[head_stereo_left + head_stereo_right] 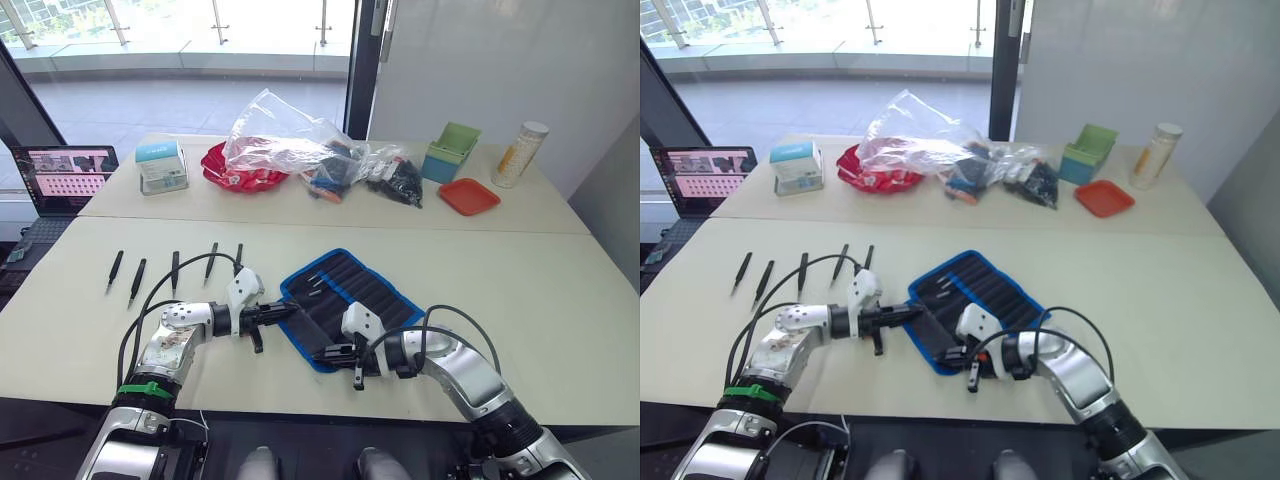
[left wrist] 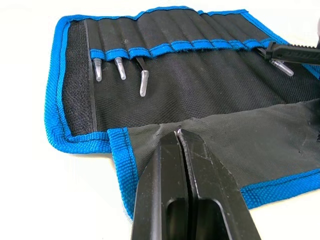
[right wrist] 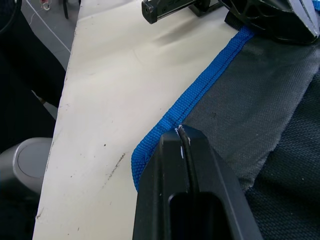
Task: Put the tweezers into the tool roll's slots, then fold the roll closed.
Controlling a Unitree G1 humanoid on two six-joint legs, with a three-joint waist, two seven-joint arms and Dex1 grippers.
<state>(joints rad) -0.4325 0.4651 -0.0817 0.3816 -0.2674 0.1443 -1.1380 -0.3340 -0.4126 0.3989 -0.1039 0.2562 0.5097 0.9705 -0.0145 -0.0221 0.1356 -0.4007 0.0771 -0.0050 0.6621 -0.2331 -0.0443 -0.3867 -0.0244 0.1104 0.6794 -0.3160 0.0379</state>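
The tool roll (image 1: 365, 292) lies open on the near table, black with blue edging. Its slots (image 2: 165, 47) hold a few silvery-tipped tools. Several black tweezers (image 1: 175, 272) lie in a row on the table to the left of the roll. My left gripper (image 2: 179, 132) is shut, its tips at a small pucker on the free edge of the roll's grey inner flap (image 2: 240, 150). My right gripper (image 3: 180, 129) is shut too, its tips on the blue edging (image 3: 210, 80) at the roll's near corner, with no fabric seen between the fingers. In the left eye view the two grippers (image 1: 295, 311) (image 1: 322, 354) point toward each other.
On the far table are a clear plastic bag (image 1: 285, 140), a red bowl (image 1: 235, 172), a red tray (image 1: 468, 196), a green box (image 1: 450, 152), a bottle (image 1: 522, 153) and a small box (image 1: 162, 165). A laptop (image 1: 68, 175) stands at the far left. The table's front edge is close behind both grippers.
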